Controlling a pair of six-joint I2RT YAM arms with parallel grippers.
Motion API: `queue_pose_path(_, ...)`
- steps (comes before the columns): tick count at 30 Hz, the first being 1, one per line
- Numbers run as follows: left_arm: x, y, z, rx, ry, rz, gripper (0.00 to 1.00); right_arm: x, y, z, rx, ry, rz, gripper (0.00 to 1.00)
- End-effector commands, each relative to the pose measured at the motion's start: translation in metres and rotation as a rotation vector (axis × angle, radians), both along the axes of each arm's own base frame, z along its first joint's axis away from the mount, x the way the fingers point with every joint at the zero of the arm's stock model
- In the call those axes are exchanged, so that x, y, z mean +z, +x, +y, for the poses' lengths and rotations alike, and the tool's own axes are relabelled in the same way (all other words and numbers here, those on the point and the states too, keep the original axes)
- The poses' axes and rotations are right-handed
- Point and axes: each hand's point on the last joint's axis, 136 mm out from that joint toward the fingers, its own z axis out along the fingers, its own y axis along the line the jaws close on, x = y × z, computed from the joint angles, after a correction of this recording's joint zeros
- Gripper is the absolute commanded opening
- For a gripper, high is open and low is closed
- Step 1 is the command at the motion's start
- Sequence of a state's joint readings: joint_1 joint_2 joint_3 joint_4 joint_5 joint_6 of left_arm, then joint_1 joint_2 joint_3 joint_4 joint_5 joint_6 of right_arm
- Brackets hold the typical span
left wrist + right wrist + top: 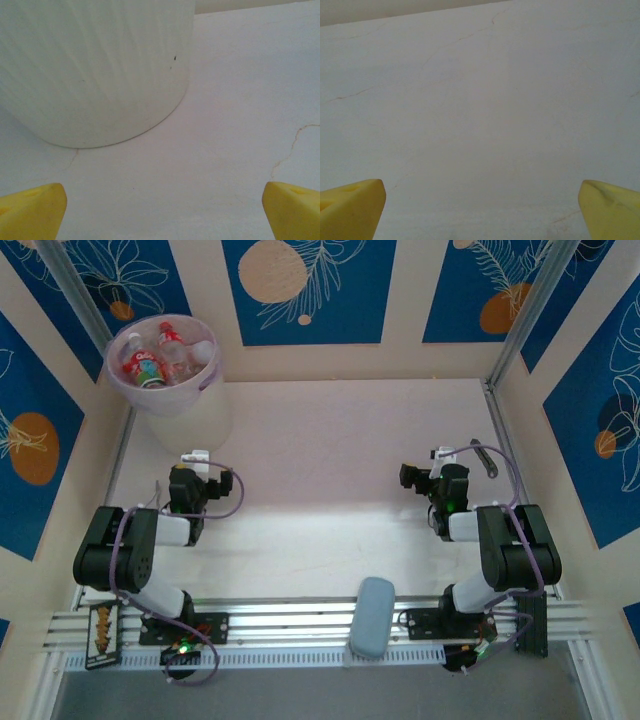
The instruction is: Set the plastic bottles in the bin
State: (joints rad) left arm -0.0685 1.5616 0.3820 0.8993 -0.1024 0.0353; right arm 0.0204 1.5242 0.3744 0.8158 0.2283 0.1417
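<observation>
Top external: ~3 bottles (158, 357) in 1 bin (188, 412); L hand (195, 457), R hand (443, 454) open, empty.

Robot lab test cell w/ white table (330, 450), blue floral wall panels (340, 300), alu mounting rails (290, 618).

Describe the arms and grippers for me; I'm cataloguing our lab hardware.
The left arm and right arm have bulky black joints joined by white links, with purple cables looping alongside. The left gripper and right gripper end in yellow wedge-shaped fingertips.
</observation>
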Motion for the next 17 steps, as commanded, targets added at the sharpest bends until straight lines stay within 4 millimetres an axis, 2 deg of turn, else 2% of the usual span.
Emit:
queue_pose_path(1, 0.0047, 0.0011, -0.0047, -0.021, 0.003, -0.028, 1.0, 0.0159, 0.0093, 0.0, -0.003, -0.015, -0.053, 0.99)
queue_pose_path(17, 0.0047, 0.0011, -0.0042, -0.019, 0.003, -0.028, 1.0, 0.0154, 0.0089, 0.0009, 0.005, -0.013, -0.053, 0.99)
